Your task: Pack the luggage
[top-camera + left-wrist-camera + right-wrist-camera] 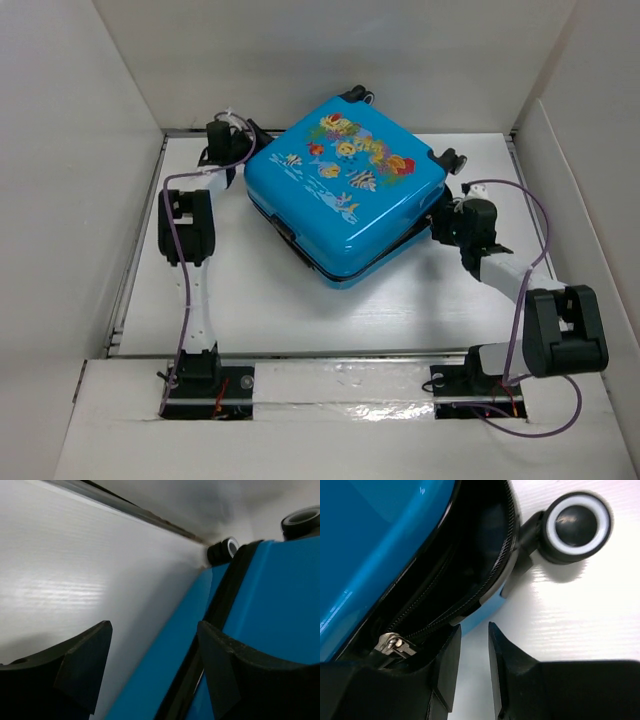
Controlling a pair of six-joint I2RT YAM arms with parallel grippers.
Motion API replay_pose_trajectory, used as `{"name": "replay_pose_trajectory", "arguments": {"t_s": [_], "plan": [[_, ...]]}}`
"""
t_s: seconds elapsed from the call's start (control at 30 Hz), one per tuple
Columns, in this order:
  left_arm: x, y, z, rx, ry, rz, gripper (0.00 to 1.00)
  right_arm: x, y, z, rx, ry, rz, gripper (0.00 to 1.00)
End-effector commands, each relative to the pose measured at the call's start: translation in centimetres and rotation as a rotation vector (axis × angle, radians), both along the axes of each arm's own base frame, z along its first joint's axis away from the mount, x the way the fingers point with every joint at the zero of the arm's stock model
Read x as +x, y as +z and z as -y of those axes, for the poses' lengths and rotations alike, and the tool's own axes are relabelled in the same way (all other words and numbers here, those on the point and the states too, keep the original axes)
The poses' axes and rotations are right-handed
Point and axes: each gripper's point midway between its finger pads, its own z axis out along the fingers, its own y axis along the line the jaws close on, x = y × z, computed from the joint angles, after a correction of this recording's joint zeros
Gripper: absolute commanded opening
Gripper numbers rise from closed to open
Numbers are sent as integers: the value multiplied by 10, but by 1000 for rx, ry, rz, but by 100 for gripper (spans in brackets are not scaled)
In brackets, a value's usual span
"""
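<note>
The luggage lies flat mid-worktop, lid down, zipper not yet closed. The right pincer, narrowly parted and empty, should pinch the zipper pull squarely while the wide-open left pincer braces the shell.

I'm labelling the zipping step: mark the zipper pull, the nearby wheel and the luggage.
zipper pull (395,644), right wrist view, on its metal tab.
wheel (576,526), right wrist view, on its dark hub.
luggage (345,165), top external view, on the printed lid.
</note>
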Motion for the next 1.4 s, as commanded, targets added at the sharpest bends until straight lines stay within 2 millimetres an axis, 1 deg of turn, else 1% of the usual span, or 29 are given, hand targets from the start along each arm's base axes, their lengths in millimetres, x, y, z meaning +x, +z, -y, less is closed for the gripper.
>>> {"name": "replay_pose_trajectory", "arguments": {"t_s": [0.0, 0.03, 0.07, 0.13, 0.17, 0.27, 0.33, 0.37, 0.4, 0.47, 0.5, 0.53, 0.67, 0.7, 0.73, 0.77, 0.8, 0.87, 0.9, 0.93, 0.97, 1.0, 1.07, 1.1, 1.17, 1.2, 1.23, 1.3, 1.37], "plan": [[-43, 75, 9, -121, -13, 196, 65, 38, 71, -38, 70, 185, 242, 35], [-53, 75, 8, -149, 3, 205, 64, 45, 71, -41, 77, 195, 241, 35], [-60, 88, 7, -174, 15, 276, 64, 48, 71, -43, 71, 214, 244, 35], [-88, 73, 2, -205, 55, 242, 63, 53, 65, -57, 85, 272, 233, 35], [-102, 56, 3, -203, 72, 219, 63, 60, 73, -60, 83, 290, 253, 35], [-130, 69, 2, -235, 101, 276, 62, 73, 77, -85, 82, 383, 250, 35], [-159, 56, -4, -251, 136, 248, 60, 81, 79, -99, 66, 450, 251, 34], [-165, 59, -7, -254, 150, 275, 59, 83, 64, -108, 67, 488, 194, 34], [-182, 52, -8, -249, 152, 261, 59, 94, 82, -114, 58, 524, 234, 34], [-201, 37, -12, -230, 167, 235, 59, 100, 84, -124, 63, 557, 230, 34], [-207, 46, -13, -229, 167, 259, 59, 102, 79, -129, 68, 570, 213, 35], [-213, 45, -14, -221, 169, 259, 60, 108, 89, -131, 67, 570, 231, 35], [-229, 41, -35, -170, 270, 245, 64, 108, 89, -130, 82, 551, 206, 42], [-229, 55, -43, -163, 297, 273, 65, 110, 89, -122, 84, 519, 202, 46], [-230, 61, -45, -162, 308, 279, 67, 106, 95, -120, 87, 506, 213, 47], [-230, 67, -51, -162, 327, 289, 68, 101, 87, -113, 93, 482, 196, 47], [-233, 90, -54, -174, 339, 345, 69, 97, 86, -109, 105, 448, 192, 47], [-235, 111, -63, -182, 386, 370, 70, 80, 87, -93, 113, 392, 214, 47], [-240, 144, -72, -194, 432, 446, 71, 75, 85, -86, 109, 349, 212, 47], [-244, 160, -77, -203, 456, 478, 72, 70, 83, -74, 103, 310, 210, 47], [-248, 170, -82, -205, 483, 494, 73, 62, 99, -65, 95, 284, 255, 47], [-258, 203, -90, -224, 527, 571, 73, 48, 81, -61, 93, 268, 220, 46], [-270, 224, -84, -221, 521, 611, 73, 35, 77, -38, 69, 180, 219, 40], [-283, 251, -82, -229, 523, 673, 73, 17, 75, -29, 56, 138, 234, 31], [-298, 263, -65, -223, 466, 709, 62, -3, 73, -20, 55, 107, 256, 13], [-309, 267, -54, -226, 417, 732, 51, -19, 92, -17, 61, 99, 327, 0], [-315, 267, -43, -223, 374, 739, 24, -36, 71, -14, 56, 92, 297, 0], [-329, 253, -2, -200, 218, 723, 5, -59, 66, -16, 42, 123, 318, 0], [-335, 235, 27, -168, 113, 691, 0, -88, 64, -25, 64, 190, 369, 0]]}}
